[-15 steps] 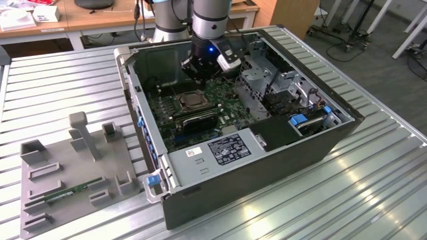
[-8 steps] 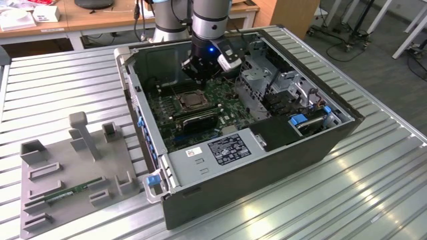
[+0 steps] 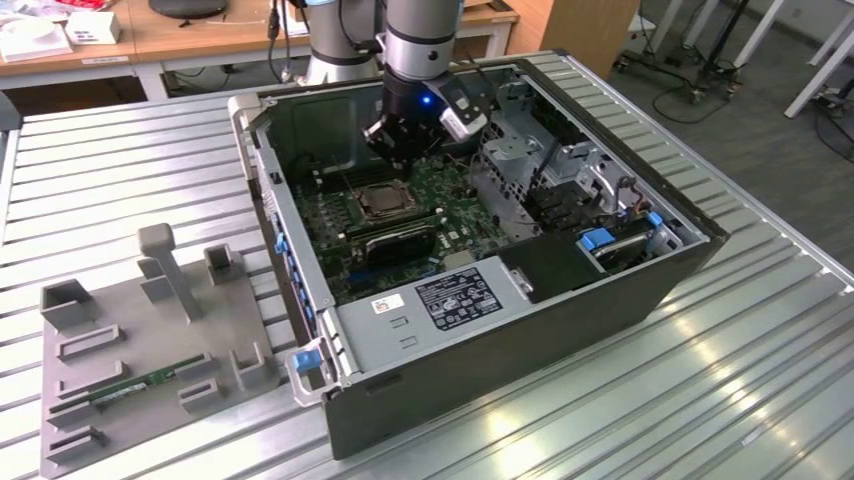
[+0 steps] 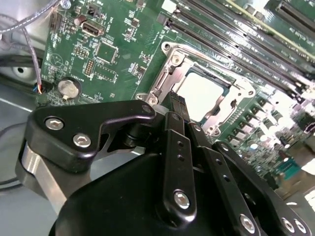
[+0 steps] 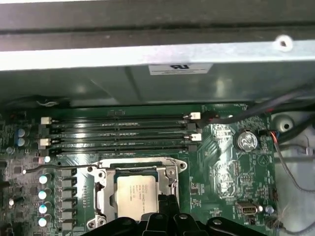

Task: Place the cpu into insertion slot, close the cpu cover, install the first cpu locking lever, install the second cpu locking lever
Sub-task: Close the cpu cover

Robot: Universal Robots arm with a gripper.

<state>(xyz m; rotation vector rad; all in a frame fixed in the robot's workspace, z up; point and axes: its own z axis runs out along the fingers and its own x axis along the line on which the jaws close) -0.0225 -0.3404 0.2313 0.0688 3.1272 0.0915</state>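
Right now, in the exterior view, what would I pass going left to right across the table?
Grey fixture tray → blue latch on the case corner → cpu in its socket → blue-tabbed drive bay.

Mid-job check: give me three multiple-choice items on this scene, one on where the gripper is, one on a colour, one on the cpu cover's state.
1. Where is the gripper?
A. Outside the computer case, at its side
B. Inside the case, by the cpu
C. Beneath the case

2. What colour is the motherboard?
A. Green
B. Red
C. White

3. How does the cpu cover stand?
A. Upright on its hinge
B. Taken off
C. Down over the cpu

Answers:
1. B: the exterior view shows the arm reaching into the case, with the fingertips at the cover's edge.
2. A: the board is green in both wrist views.
3. C: the frame lies flat around the chip.
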